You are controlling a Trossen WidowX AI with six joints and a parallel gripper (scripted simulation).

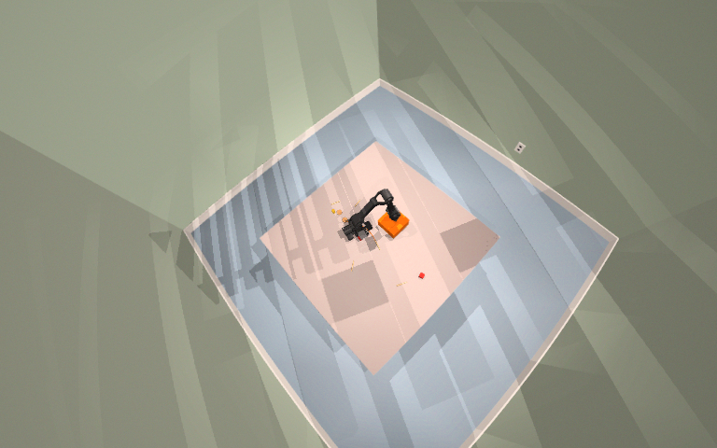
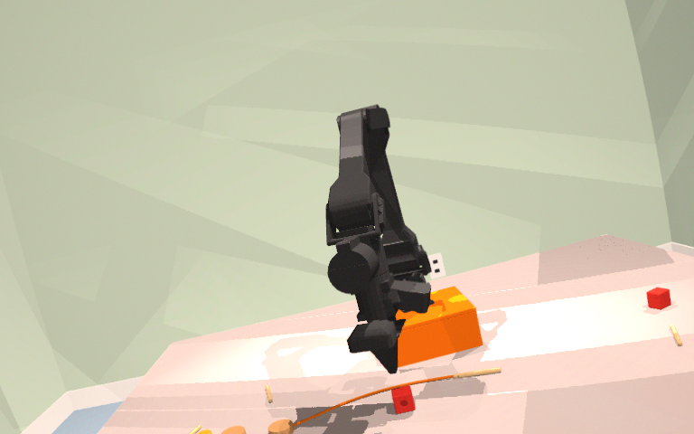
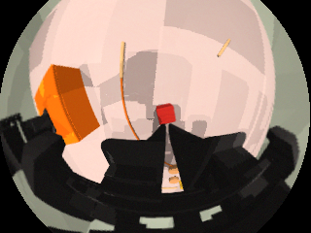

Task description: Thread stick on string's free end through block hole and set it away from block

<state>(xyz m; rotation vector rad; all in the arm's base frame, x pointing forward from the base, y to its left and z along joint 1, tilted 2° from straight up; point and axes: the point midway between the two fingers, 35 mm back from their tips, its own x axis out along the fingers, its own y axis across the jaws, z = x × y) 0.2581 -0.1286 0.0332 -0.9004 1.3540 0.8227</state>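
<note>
— Top view? Gripper (image 1: 355, 231) low over the table (image 1: 423, 221); too small for more.

— Exterior?

— Stick (image 2: 478, 372) lying flat, well right of the gripper (image 2: 390, 367). String (image 2: 368, 394) trailing back past the block (image 2: 403, 400) to the button (image 2: 280, 425).

— Wrist?

— Jaws nearly closed on nothing (just a bare slit between). String (image 3: 123, 84) off to the left, block (image 3: 166, 113) just ahead.

— Best then: reopen wide, follow the string to the stick, straddle it crosswise, descend, close.
</note>
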